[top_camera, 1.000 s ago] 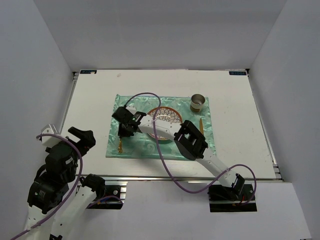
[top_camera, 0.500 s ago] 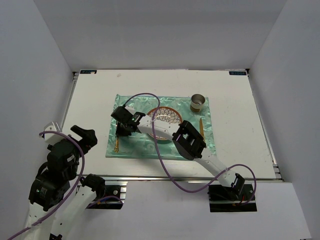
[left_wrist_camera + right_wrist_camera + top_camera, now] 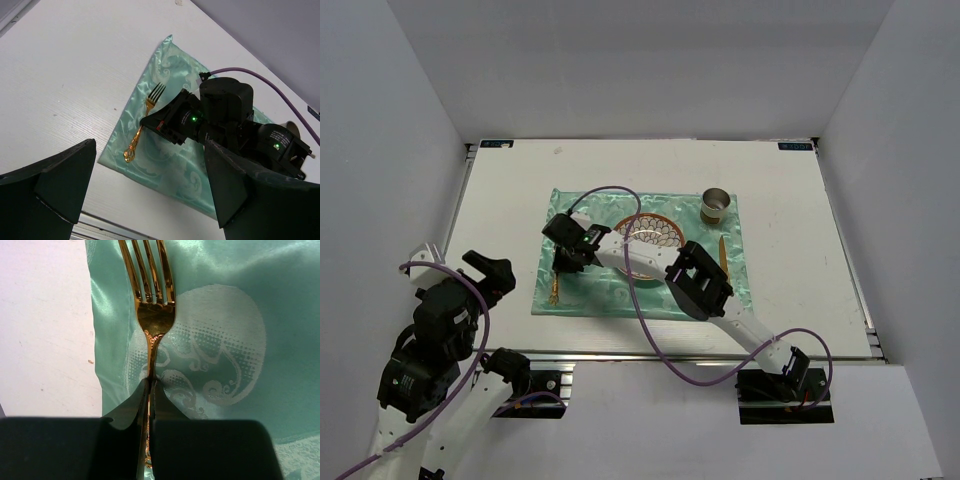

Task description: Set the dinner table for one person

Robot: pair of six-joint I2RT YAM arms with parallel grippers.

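My right gripper [image 3: 150, 390] is pressed down over the left strip of the mint-green cloth [image 3: 610, 300], and its two fingertips are nipped tight on the slim neck of the gold fork [image 3: 155, 315], just below the tines. No gap shows between them beyond the handle itself. The fork lies flat on the cloth, just inside the cloth's left edge. Its tines point toward the cloth's far-left corner and its ornate handle end [image 3: 132, 147] toward the near-left corner. Bare white dinner table [image 3: 45, 330] shows right past that edge.

From above, the cloth sits in the middle of the dinner table [image 3: 790, 220], which spreads wide around the cloth on every side. A patterned plate [image 3: 655, 232] rests on the cloth's centre, partly covered by my right arm. A metal cup [image 3: 716, 205] stands upright at the cloth's far-right corner. A slim gold utensil [image 3: 722, 255] lies along the cloth's right strip; I cannot tell what kind it is. A purple cable [image 3: 650, 330] loops from my right arm over the cloth's near edge.

My left gripper [image 3: 492, 274] hangs in the air well off the cloth's left side. Its fingers [image 3: 60, 175] are spread wide with nothing between them, and its wrist camera looks down at the cloth's left half.
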